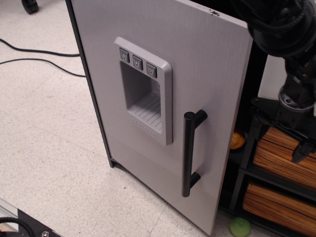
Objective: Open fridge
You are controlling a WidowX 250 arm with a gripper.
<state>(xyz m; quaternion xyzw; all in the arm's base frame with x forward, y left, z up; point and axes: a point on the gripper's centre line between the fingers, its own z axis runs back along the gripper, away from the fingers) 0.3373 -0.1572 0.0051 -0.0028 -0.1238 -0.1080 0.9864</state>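
Observation:
The fridge (pixel 197 74) fills the middle of the view, with a light grey door, a recessed three-button dispenser panel (pixel 144 96) and a vertical black bar handle (pixel 188 154). The door stands ajar: its right edge is swung out from the dark body, and an orange object (pixel 238 140) shows through the gap. My gripper (pixel 279 132) hangs to the right of the door's free edge, behind the door plane and apart from the handle. Its fingers (pixel 256 109) are spread with nothing between them. The bulky black arm (pixel 281 24) covers the top right.
Striped wooden drawers (pixel 284 153) in a dark frame sit directly behind and below the gripper. A green ball (pixel 240 227) lies on the floor under the door's corner. Black cables (pixel 34 52) run across the speckled floor at left. Black equipment (pixel 22 224) sits at the bottom left.

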